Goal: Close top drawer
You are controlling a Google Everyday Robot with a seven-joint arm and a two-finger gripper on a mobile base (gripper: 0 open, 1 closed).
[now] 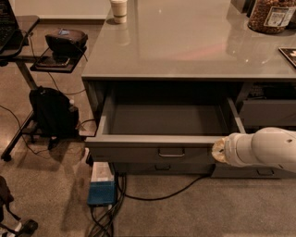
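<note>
The top drawer [166,119] stands pulled well out from under the counter [185,51]. Its flat front faces 6 o'clock, with the small handle [171,152] at the middle. The hand [218,152] is at the 3 o'clock end of that front, against the face or just short of it. I cannot tell whether it is open or closed.

The likeliest trouble is an off-centre push. A shove toward 12 o'clock from so far to the 3 o'clock side of the handle may skew the drawer on its runners and jam it partway in. The rounded tip could also slide off the corner toward 3 o'clock and strike the neighbouring drawer [266,113]. If it rides up over the top edge, it could be pinched under the counter lip as the drawer goes in. If it slips low, it would press the lower drawer front [162,167] instead. A hard slam might shake the cup [119,9] at the counter's 9 o'clock edge.
</note>
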